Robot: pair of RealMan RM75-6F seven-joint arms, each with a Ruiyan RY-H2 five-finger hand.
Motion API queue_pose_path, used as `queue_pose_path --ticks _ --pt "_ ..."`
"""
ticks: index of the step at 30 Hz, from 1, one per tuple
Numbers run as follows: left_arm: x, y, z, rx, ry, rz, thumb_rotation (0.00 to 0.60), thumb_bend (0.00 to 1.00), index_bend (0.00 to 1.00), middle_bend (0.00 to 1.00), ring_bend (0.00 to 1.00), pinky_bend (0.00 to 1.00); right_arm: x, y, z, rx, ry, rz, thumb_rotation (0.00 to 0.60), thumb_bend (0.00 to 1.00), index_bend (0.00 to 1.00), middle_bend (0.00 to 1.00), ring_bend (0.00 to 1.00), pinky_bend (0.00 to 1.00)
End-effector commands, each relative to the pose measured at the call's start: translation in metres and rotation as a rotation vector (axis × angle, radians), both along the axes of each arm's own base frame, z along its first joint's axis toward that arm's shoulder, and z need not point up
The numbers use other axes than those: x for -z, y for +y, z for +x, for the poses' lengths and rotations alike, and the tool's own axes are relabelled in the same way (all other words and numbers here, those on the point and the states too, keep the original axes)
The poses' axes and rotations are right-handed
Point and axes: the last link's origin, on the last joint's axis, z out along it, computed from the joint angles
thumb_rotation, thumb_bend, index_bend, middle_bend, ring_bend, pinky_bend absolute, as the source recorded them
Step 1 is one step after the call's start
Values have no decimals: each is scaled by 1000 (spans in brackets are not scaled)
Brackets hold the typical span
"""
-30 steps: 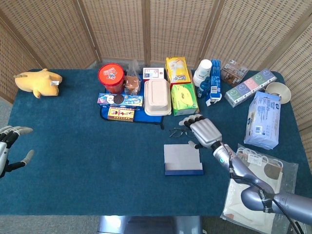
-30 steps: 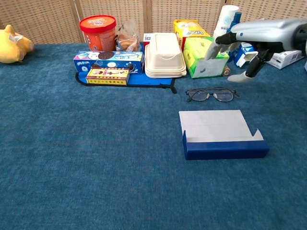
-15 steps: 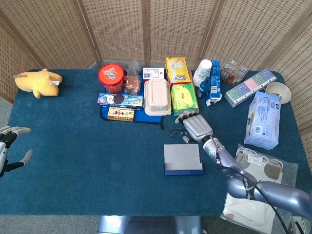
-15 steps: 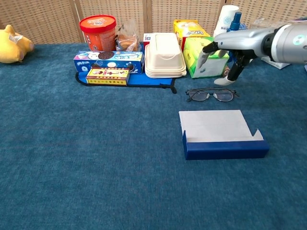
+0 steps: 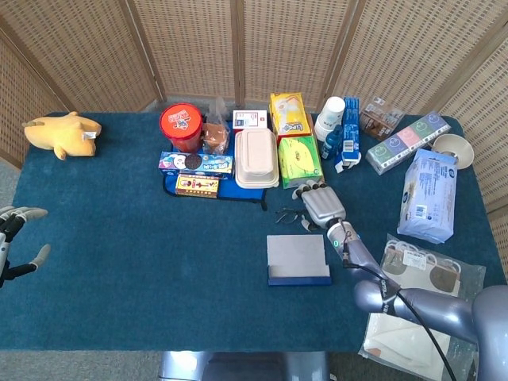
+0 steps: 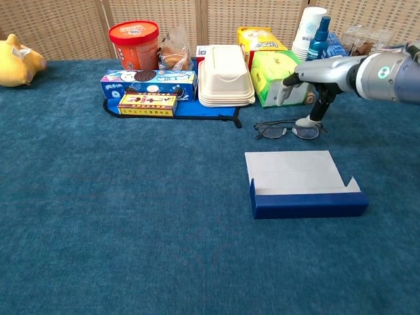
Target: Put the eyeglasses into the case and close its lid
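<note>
Our right hand (image 6: 314, 82) hangs over the eyeglasses (image 6: 287, 130), fingers spread, thumb tip down at the right lens, nothing gripped. The eyeglasses lie on the blue tabletop (image 6: 131, 210), just behind the open case (image 6: 302, 186). Our left hand (image 5: 14, 242) hovers spread at the tabletop's far-left edge.

Tabletop (image 6: 118, 216) bare left of and in front of case (image 6: 303, 186). Behind glasses (image 6: 287, 130), green box (image 6: 279, 77) and white container (image 6: 225, 75) crowd close.
</note>
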Motion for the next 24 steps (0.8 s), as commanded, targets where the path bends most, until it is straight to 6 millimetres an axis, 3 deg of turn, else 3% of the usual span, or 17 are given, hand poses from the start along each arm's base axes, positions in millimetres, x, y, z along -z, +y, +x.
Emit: queue_pose_path --ticks 1,24 --pt "0 -1 -1 2 -1 1 600 310 249 287 210 141 4 0 -2 10 12 0 600 329 271 202 108 195" --pt "-4 -5 -7 2 -13 21 600 310 249 286 210 140 20 0 -13 42 31 -2 600 323 379 217 108 201"
